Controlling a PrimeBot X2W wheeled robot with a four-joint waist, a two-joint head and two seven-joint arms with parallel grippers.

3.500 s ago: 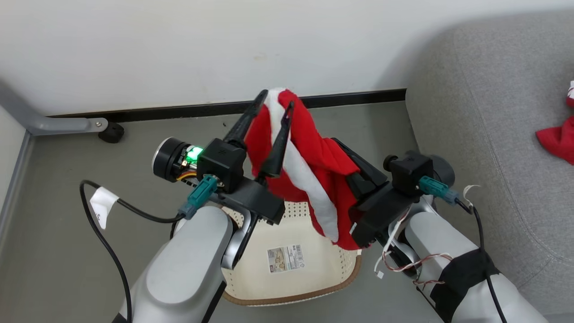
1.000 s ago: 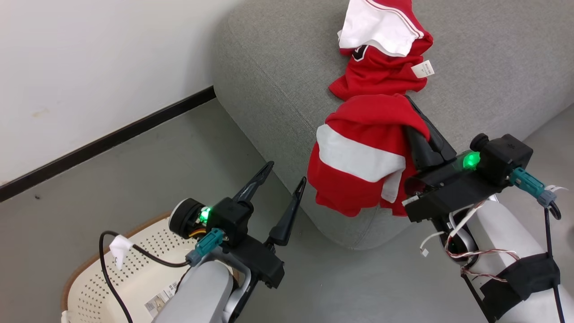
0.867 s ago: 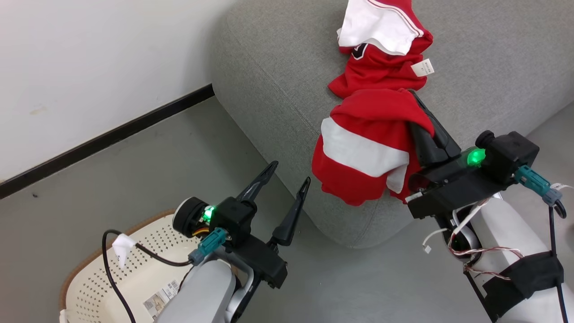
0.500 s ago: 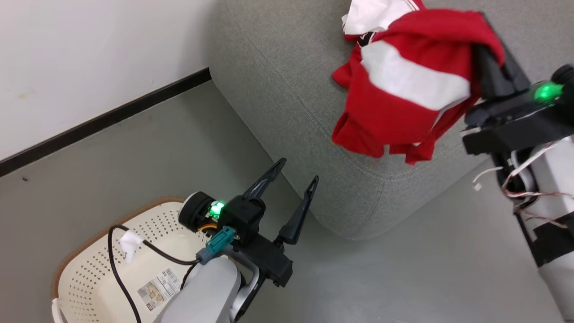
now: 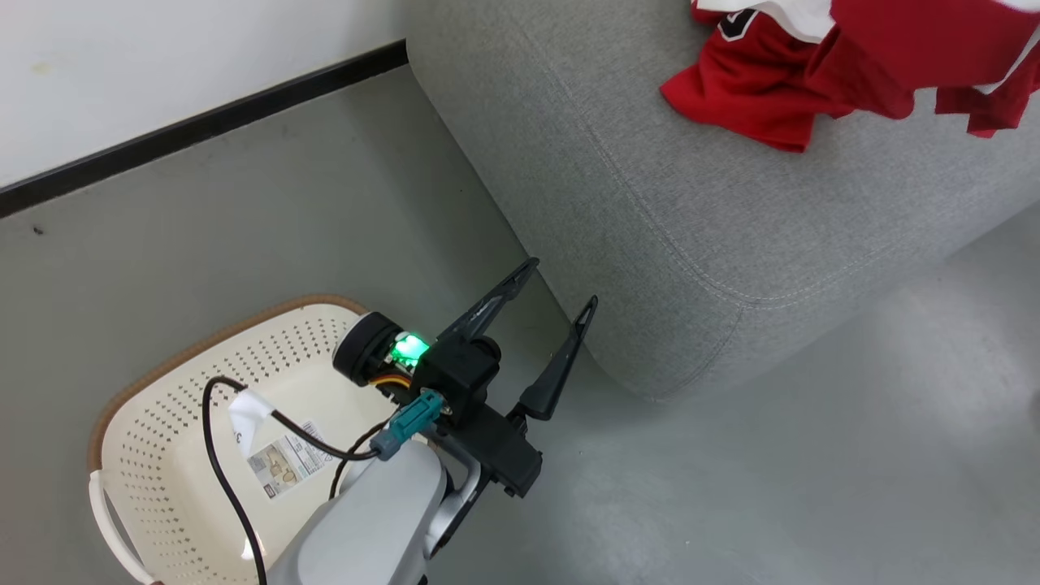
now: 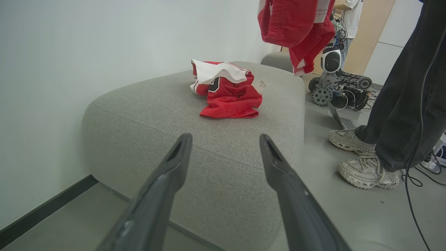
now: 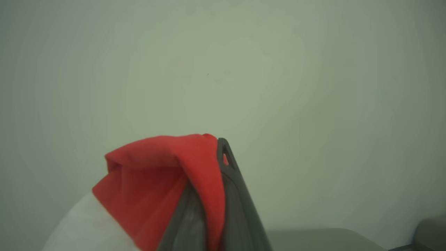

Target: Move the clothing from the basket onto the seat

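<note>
A red and white garment of the clothing [image 5: 747,81] lies crumpled on the light-grey seat [image 5: 650,203], also seen in the left wrist view [image 6: 226,94]. Another red garment [image 6: 296,24] hangs in the air above the seat's far side, its lower edge in the head view's top right [image 5: 918,49]. My right gripper [image 7: 214,146] is shut on this cloth [image 7: 156,174], which drapes over its fingers. Low beside the seat's near corner, my left gripper [image 5: 562,281] stands open and holds nothing [image 6: 225,139]. The cream basket [image 5: 162,366] sits on the floor at lower left, its label sticker showing.
A person's dark trouser legs and pale shoes [image 6: 366,170] stand on the grey floor right of the seat. Behind them is a small wheeled machine [image 6: 334,87] with cables. A white wall with a black skirting [image 5: 203,122] runs behind the basket and the seat.
The head camera has swung, shifting the whole picture. My right arm has carried the hanging garment up and further over the seat, out past the picture's top right. My left gripper stays open.
</note>
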